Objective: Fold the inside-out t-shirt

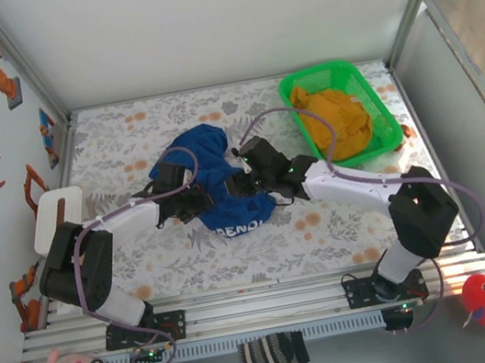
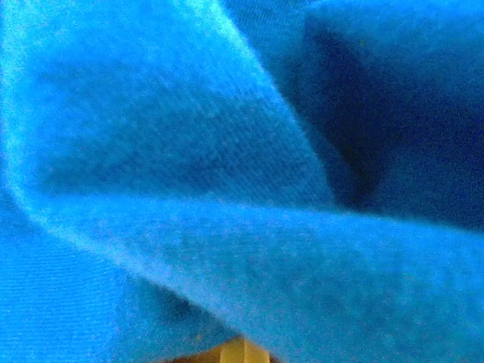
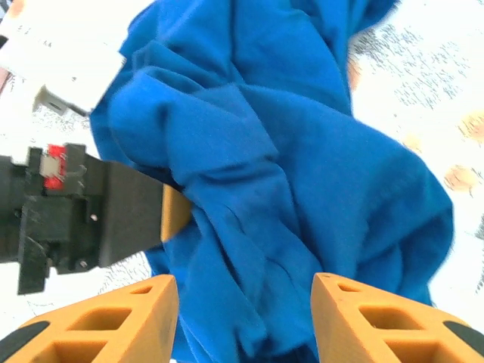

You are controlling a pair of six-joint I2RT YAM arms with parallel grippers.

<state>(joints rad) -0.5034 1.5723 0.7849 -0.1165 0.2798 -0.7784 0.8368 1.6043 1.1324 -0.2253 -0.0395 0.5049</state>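
Green basket [image 1: 313, 71] holds a mustard-yellow garment [image 1: 336, 119], the blue t-shirt [image 1: 204, 146] outside it.

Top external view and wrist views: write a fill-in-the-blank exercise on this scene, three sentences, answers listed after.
1. The mustard-yellow garment lies inside the ____ basket.
2. The left gripper is ____ on the blue t-shirt, which lies bunched on the table.
3. The right gripper hangs over the blue t-shirt with its jaws ____.

Missing words: green; shut; open.
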